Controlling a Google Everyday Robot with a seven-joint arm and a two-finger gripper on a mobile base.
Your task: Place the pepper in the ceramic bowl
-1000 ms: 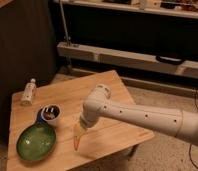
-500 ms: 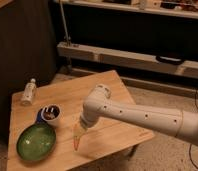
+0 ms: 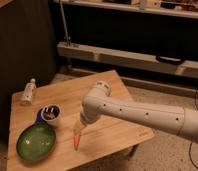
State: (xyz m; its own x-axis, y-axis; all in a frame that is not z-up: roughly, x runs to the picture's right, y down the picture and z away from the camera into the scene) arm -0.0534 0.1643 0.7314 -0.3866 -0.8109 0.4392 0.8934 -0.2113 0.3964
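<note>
Orange-red pepper on the wooden table, just right of the green ceramic bowl and outside it. Your gripper is over the pepper, pincer spread; whether it touches the pepper you cannot tell. A white cup stands behind the bowl.

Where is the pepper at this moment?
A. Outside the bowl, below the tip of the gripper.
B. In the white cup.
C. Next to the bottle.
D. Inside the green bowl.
A: the pepper is outside the rim of the green bowl, below the tip of the gripper.
</note>
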